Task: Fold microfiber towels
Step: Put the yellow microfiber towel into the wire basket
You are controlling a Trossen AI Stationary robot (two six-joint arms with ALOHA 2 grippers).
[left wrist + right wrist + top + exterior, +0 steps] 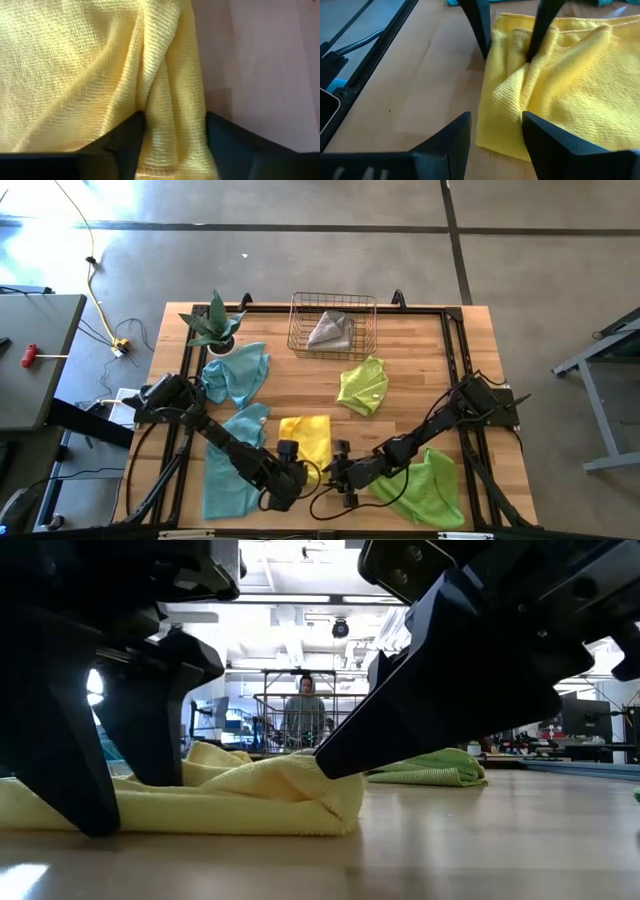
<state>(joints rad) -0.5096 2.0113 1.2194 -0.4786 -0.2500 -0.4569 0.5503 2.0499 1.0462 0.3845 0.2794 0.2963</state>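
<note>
Yellow towel between both grippers, folded, at the table's near edge. Left gripper astride its hem, fingers apart. Right gripper parted over its corner, opposite. Counted: two teal towels, two green, one yellow, one grey in basket.

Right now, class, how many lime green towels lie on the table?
2: one mid-table, below the wire basket; another at the near right edge, partly under the right arm. None seems hidden.
</note>
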